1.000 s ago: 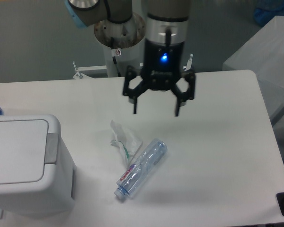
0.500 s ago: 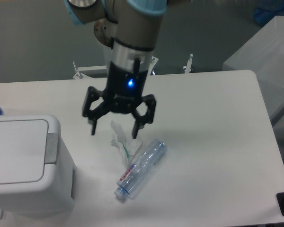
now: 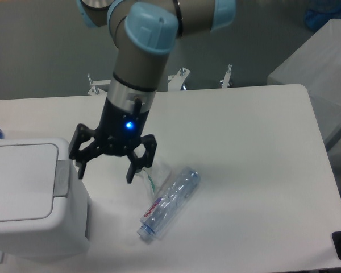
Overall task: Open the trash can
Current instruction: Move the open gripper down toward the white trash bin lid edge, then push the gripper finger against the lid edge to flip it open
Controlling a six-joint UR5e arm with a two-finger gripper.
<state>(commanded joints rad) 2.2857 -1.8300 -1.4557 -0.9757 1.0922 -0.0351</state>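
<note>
The trash can (image 3: 28, 199) is set at the table's (image 3: 256, 170) left edge, lid shut, grey button strip (image 3: 61, 177) facing right; the gripper (image 3: 105, 173) is held just right of that strip, jaws spread wide, nothing gripped. A clear bottle (image 3: 169, 202) and crumpled wrapper (image 3: 153, 173) are seen right of the jaws.

We note a white table (image 3: 256, 148) with rounded corners. On its left end stands a white trash can (image 3: 28, 199), lid shut, grey button strip along the lid's right edge. Near the table's middle lies a clear plastic bottle (image 3: 170, 202) on its side, cap end toward the front edge, label near the neck. A crumpled white wrapper (image 3: 153, 173) lies just beside the bottle's upper end, partly hidden.
</note>
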